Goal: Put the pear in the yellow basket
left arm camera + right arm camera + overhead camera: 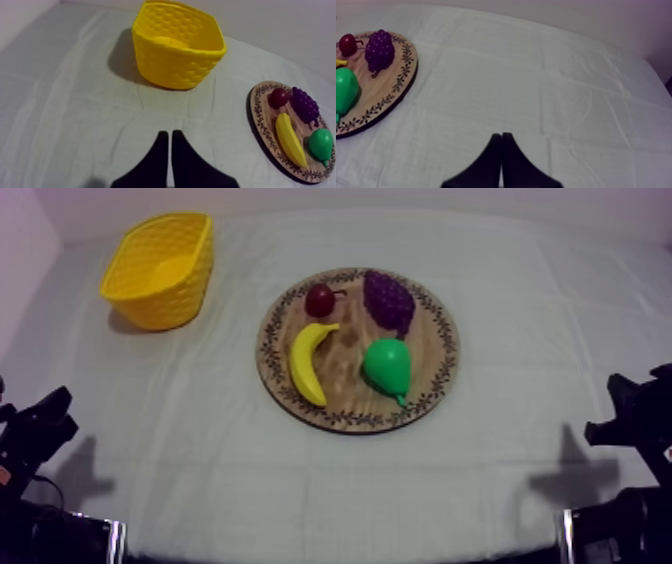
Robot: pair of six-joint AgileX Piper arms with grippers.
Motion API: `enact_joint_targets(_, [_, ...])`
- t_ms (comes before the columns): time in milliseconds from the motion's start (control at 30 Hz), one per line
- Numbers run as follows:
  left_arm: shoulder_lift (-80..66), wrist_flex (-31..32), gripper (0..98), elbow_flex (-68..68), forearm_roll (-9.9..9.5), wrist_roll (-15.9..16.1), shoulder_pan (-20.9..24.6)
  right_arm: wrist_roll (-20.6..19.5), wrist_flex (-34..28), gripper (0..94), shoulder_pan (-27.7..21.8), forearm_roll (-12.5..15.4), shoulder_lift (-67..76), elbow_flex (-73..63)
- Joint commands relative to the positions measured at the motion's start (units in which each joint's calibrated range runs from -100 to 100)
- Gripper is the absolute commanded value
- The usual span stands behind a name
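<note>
A green pear point(387, 366) lies on the right half of the round wooden board point(433, 373) at the table's middle, stalk end toward the front. The yellow basket point(160, 268) stands at the back left, holding nothing. My left gripper point(40, 428) hangs above the table at the left edge, far from the board; its fingers point(161, 150) lie together as a narrow wedge over bare cloth, shut on nothing. My right gripper point(625, 413) hangs above the table at the right edge, its fingers point(495, 147) likewise pressed together. The pear point(320, 143) point(345, 90) lies well away from both.
On the board with the pear are a banana point(308, 360) at the left, a small red fruit point(320, 299) at the back and a bunch of grapes point(388, 300) behind the pear. Grey-white cloth point(200, 438) lies open between board and arms.
</note>
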State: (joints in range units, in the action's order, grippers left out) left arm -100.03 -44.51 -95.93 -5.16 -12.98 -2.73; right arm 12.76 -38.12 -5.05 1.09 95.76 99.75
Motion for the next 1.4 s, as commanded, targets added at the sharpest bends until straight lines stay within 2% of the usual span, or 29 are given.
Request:
enact_joint_targets(0, [0.0,0.0,0.1,-0.1,0.01,0.1,0.0,0.0,0.1,0.3,0.0,0.0,0.0,0.0])
enact_joint_targets(500, [0.0,0.0,0.1,-0.1,0.01,0.2,-0.2,0.0,0.1,0.3,0.0,0.0,0.0,0.0])
enact_joint_targets(733, [1.0,-0.3,0.9,0.2,0.59,1.6,-0.8,0.0,0.1,0.3,0.0,0.0,0.0,0.0])
enact_joint_targets(867, [7.5,0.8,1.5,6.1,2.23,6.4,0.5,0.0,0.1,0.3,0.0,0.0,0.0,0.0])
enact_joint_targets(1133, [28.1,2.3,0.6,32.5,4.35,15.4,1.4,0.0,0.1,0.3,0.0,0.0,0.0,0.0])
enact_joint_targets(1267, [39.9,2.1,0.5,43.8,7.69,19.5,0.6,0.0,0.1,0.3,0.0,0.0,0.0,0.0])
enact_joint_targets(1367, [47.5,2.0,0.5,50.0,9.11,20.1,-1.6,0.0,0.1,0.3,0.0,0.0,0.0,0.0])
